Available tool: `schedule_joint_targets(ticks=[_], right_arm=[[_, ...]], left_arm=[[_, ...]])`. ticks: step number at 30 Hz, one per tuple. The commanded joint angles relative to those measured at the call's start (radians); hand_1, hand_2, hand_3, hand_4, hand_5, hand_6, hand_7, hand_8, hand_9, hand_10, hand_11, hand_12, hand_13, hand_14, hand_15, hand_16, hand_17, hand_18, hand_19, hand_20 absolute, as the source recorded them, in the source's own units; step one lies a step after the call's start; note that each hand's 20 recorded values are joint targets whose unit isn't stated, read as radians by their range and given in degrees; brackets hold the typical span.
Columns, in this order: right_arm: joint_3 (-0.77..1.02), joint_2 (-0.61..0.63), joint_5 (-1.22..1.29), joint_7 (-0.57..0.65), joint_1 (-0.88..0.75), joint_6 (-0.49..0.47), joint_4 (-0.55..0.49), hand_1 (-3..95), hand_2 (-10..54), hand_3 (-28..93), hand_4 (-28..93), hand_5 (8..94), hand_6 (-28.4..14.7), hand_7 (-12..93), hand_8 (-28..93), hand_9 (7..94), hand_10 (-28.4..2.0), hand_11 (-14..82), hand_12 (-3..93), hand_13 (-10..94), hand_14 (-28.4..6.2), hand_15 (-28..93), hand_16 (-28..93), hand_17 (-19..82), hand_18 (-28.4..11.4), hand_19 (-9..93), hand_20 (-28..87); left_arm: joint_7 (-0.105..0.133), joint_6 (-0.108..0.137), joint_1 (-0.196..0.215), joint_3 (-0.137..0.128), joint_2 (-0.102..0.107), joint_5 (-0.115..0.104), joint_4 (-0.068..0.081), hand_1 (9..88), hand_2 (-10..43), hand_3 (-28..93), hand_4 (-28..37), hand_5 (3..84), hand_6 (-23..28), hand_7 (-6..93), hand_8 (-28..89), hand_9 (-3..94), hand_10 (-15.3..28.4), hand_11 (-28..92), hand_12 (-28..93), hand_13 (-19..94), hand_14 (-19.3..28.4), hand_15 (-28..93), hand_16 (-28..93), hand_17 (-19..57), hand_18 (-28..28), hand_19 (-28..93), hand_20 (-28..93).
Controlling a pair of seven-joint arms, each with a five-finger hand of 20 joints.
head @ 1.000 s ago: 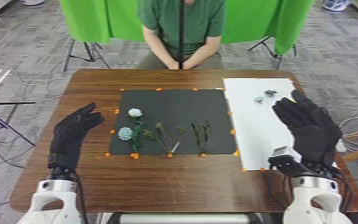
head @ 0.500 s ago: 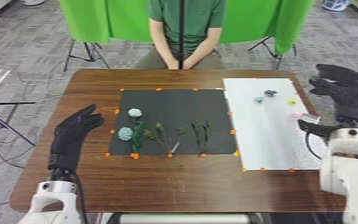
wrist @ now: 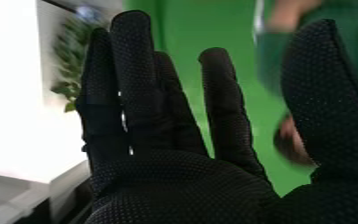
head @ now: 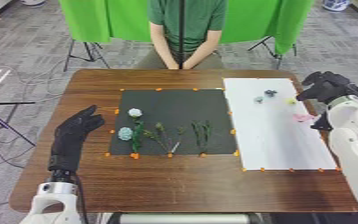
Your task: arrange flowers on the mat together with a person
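Hovering near the white sheet [head: 269,132], right hand [head: 332,88] wide; left hand [head: 72,129] loosely spread

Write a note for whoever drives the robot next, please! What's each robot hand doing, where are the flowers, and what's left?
Left robot hand: open, empty, left of the dark mat.
Right robot hand: open, empty, by the white sheet's right edge.
Done: one white flower, one pale blue flower and some green stems are on the mat.
Left: probably the small blooms on the sheet: yellow, pink, dark blue, teal.
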Motion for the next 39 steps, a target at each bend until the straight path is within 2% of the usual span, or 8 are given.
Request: schedule_joint_targets(ticks=[1,6,12,16,21,31,34,39], right_arm=[[0.008,0.016,0.024,0.037,-0.072,-0.125,0.022,32.6,-9.5,75,-23,47.5,1.3,14,-9,47.5,-20.3,10.3,23.2,56,-13.5,45,26,30,-17.5,53,41],[-0.028,0.006,0.010,0.034,-0.068,-0.148,0.060,32.3,-9.5,74,-24,42.8,2.0,13,-8,49.1,-20.1,10.4,23.0,58,-13.7,45,26,32,-18.0,53,42],[-0.081,0.004,-0.067,-0.025,-0.097,0.001,0.109,35.4,-9.5,76,-26,38.1,3.2,14,-10,54.3,-17.9,13.2,23.0,62,-12.4,45,26,33,-18.1,56,43],[-0.127,-0.002,-0.118,-0.036,-0.118,0.176,0.155,43.5,-9.5,77,-28,54.3,4.8,19,-12,70.1,-10.8,20.6,23.0,71,-8.7,48,29,32,-18.0,59,45],[-0.155,-0.003,-0.112,-0.031,-0.120,0.345,0.175,56.5,-9.5,66,-28,75.3,5.0,24,4,88.3,-6.4,9.0,41.9,73,-7.4,57,39,33,-17.5,59,49],[-0.089,0.055,-0.014,-0.004,-0.050,0.409,-0.064,58.5,-9.5,67,-28,81.0,4.0,24,7,92.8,-6.4,9.5,44.7,74,-8.1,64,36,33,-17.0,58,49],[-0.151,0.060,0.070,-0.029,0.027,0.407,-0.139,58.5,-9.5,67,-27,81.1,4.0,23,7,92.8,-6.4,9.4,45.0,74,-8.1,64,36,33,-17.0,58,49],[-0.376,0.051,0.074,-0.124,0.193,0.459,-0.191,58.6,-9.5,67,-27,81.1,3.9,23,7,92.9,-6.4,9.2,44.8,73,-8.3,65,36,33,-17.0,58,49]], left_arm=[[0.011,-0.004,0.013,-0.007,-0.013,0.004,0.001,24.1,-2.1,67,-21.7,46.0,5.0,13.1,-6,46.8,13.6,20,15,38,19.3,23,2,6.6,15.5,13,19],[0.011,0.000,0.021,-0.006,-0.009,-0.004,0.003,23.9,-2.2,67,-21.7,46.0,5.0,13.1,-6,46.6,13.5,20,15,38,19.3,23,2,6.6,15.5,13,19],[0.003,-0.007,0.007,0.006,-0.001,0.000,0.009,24.2,-2.2,66,-21.7,46.0,5.0,13.1,-6,46.6,13.4,19,15,38,19.3,23,2,6.6,15.4,13,18],[0.005,-0.005,0.001,0.002,0.001,0.000,0.008,24.4,-2.0,66,-21.6,46.0,5.1,12.9,-6,46.6,13.5,20,15,38,19.3,23,2,6.5,15.4,12,18],[0.005,0.004,0.006,-0.007,0.001,-0.001,0.005,24.6,-1.7,66,-21.5,46.1,5.0,13.0,-5,46.6,13.5,20,15,38,19.2,23,2,6.5,15.4,12,19],[-0.002,0.013,0.022,-0.019,0.009,-0.005,-0.003,24.8,-1.5,66,-21.4,46.1,5.0,13.1,-6,46.7,13.7,20,15,38,19.3,23,2,6.5,15.3,12,19],[-0.005,0.013,0.048,-0.036,0.009,0.001,-0.021,24.8,-1.5,66,-21.4,46.1,5.0,13.1,-6,46.6,13.6,20,15,38,19.3,23,2,6.5,15.3,12,19],[-0.007,0.039,0.068,-0.055,0.023,-0.019,-0.025,24.5,-1.1,65,-21.8,46.0,5.0,13.2,-6,46.6,13.6,20,15,38,19.3,23,2,6.2,16.1,13,18]])
